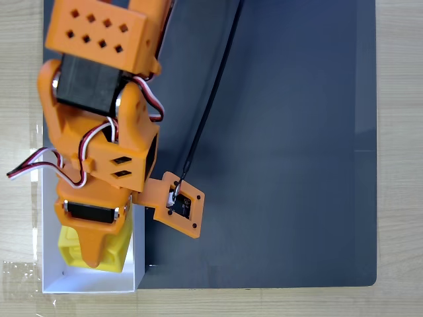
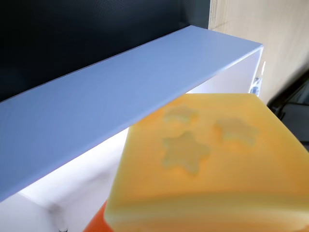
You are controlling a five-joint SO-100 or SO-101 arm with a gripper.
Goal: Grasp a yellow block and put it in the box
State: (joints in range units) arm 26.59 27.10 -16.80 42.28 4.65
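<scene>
Orange gripper point(image 1: 92, 254) down inside the white box point(image 1: 92, 281), yellow block point(image 1: 115, 254) beneath its tip, whether the fingers pinch it I cannot tell, dark mat point(image 1: 277, 132) alongside

In the fixed view a dark grey mat point(image 1: 284, 132) covers most of the scene, its lower right corner rounded, lying on a pale wooden tabletop point(image 1: 400, 158) that shows as a strip along the right, the left and the bottom. A piece of clear tape or film point(image 1: 20, 271) glints on the wood at the lower left; in the wrist view the dark mat fills the upper left and the wood grain shows at the upper right
</scene>
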